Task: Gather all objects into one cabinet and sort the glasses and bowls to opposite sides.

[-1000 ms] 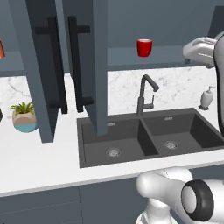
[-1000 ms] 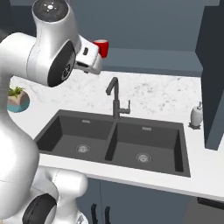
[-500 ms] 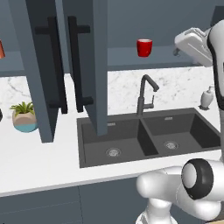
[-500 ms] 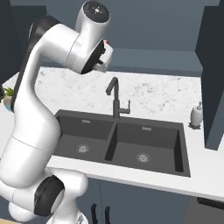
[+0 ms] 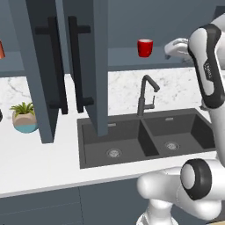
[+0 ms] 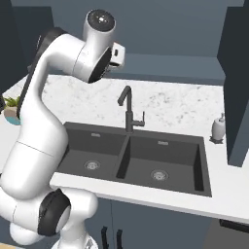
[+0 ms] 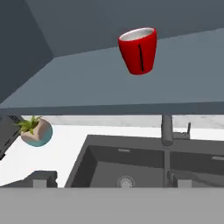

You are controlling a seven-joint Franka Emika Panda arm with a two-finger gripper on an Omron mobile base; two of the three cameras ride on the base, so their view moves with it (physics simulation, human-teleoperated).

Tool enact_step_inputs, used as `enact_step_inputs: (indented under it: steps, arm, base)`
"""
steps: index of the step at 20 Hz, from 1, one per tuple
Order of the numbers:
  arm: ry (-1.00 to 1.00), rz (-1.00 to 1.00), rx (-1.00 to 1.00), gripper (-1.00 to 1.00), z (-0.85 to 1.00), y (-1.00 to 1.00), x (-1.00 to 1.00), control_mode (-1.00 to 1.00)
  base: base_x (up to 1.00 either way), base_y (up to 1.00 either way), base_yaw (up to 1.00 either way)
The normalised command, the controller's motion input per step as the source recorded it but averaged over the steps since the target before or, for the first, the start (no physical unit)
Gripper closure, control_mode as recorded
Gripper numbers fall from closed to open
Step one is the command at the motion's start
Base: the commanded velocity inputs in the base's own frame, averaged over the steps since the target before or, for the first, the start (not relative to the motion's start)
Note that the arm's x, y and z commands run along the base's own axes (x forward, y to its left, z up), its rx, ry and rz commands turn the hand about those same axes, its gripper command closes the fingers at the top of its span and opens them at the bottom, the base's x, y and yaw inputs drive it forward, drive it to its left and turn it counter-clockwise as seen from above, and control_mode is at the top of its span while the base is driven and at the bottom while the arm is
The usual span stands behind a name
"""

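On the open cabinet shelf (image 5: 127, 57) above the sink (image 5: 145, 136) stands the glossy red cup (image 5: 145, 47), upright and alone, and in my hand view it sits up and ahead. My gripper (image 5: 172, 47), still short of the cup, is spread. I think I should go in slow and level, so I don't knock it over.

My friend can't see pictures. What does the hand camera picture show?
A shiny red cup stands alone on an open cabinet shelf. Below are a dark double sink with its tap, and a little potted plant on the white counter.
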Motion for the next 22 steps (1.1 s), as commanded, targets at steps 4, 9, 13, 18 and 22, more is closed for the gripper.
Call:
enact_step_inputs:
  steps: [4, 9, 13, 18, 22]
  arm:
    - [-0.30, 0.00, -0.10, -1.00, -0.04, 0.09, 0.13, -1.00]
    - [-0.05, 0.00, 0.01, -1.00, 0.00, 0.00, 0.43, -1.00]
    - [0.01, 0.00, 0.02, -1.00, 0.00, -0.09, 0.59, -1.00]
    - [0.06, 0.00, 0.00, -1.00, 0.00, 0.00, 0.49, -1.00]
    - [0.08, 0.00, 0.00, -1.00, 0.00, 0.00, 0.50, -1.00]
  base:
    - [0.00, 0.00, 0.00]
    - [0.00, 0.00, 0.00]
    - [0.00, 0.00, 0.00]
    - [0.00, 0.00, 0.00]
    - [0.00, 0.00, 0.00]
